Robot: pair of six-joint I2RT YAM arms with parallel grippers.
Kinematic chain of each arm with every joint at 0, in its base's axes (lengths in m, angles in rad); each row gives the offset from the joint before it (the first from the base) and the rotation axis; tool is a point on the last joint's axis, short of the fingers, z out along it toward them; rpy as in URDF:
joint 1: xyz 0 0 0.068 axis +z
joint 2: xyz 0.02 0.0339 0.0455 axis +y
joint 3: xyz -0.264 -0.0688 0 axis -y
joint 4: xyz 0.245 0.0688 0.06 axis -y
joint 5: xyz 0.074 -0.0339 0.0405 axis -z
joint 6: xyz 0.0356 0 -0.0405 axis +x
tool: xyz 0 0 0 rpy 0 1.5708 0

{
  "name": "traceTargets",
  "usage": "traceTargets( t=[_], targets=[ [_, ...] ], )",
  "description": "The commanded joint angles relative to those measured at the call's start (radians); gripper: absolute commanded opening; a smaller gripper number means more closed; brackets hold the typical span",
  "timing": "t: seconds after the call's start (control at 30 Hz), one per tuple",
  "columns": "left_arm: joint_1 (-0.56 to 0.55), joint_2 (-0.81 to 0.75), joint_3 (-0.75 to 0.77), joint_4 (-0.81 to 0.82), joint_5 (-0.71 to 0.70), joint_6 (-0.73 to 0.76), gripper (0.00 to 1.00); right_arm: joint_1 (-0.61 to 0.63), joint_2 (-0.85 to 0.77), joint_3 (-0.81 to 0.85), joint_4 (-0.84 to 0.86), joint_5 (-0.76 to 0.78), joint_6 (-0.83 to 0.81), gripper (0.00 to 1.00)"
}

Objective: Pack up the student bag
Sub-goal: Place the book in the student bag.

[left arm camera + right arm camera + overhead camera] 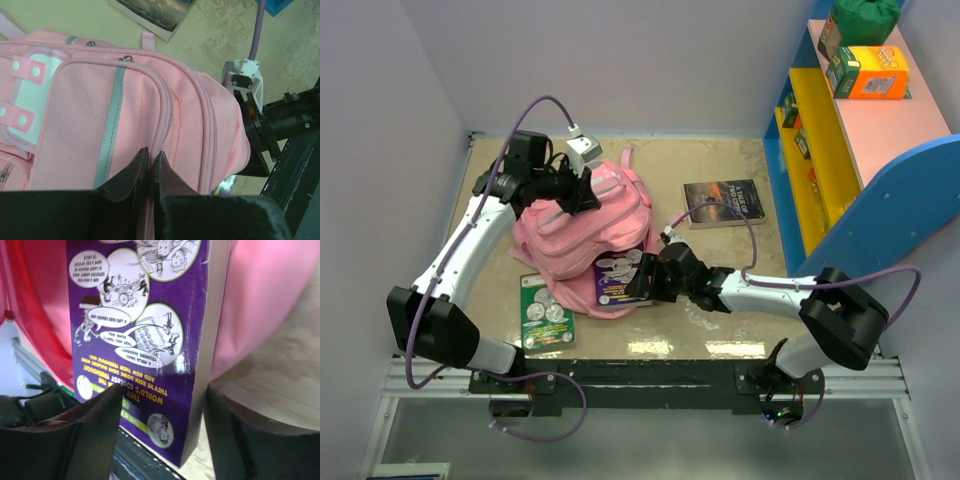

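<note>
upside down on the purple book (pixel 145 340): "world's coolest", "they've been doing some building work".

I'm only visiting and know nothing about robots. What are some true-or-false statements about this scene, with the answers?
1. A purple book sticks partly out of the student bag. True.
2. The left gripper hangs wide open. False: it is pinched shut on the student bag's pink fabric.
3. A dark book lies on the table to the right of the student bag, with no gripper touching it. True.
4. The right gripper is clamped shut on the purple book. False: its fingers stand apart, one on each side of the book.
5. A green book is tucked fully inside the student bag. False: it lies on the table at the bag's near-left edge.
</note>
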Motion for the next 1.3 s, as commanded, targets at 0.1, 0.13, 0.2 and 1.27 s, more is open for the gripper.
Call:
traceTargets(
  t=[0.1, 0.13, 0.2, 1.27],
  targets=[
    [0.009, -0.051, 0.097, 0.101, 0.064, -0.020, 0.00, -0.004, 0.055, -0.012, 0.222, -0.185, 0.061, 0.31],
    [0.009, -0.052, 0.095, 0.099, 0.063, -0.018, 0.00, -0.005, 0.044, 0.001, 0.225, -0.185, 0.059, 0.27],
    [0.009, -0.052, 0.092, 0.098, 0.061, -0.015, 0.00, -0.007, -0.008, 0.013, 0.220, -0.163, 0.039, 0.15],
    [0.048, -0.081, 0.095, 0.153, 0.018, -0.049, 0.00, -0.011, 0.486, 0.591, -0.043, 0.054, -0.146, 0.35]
  ],
)
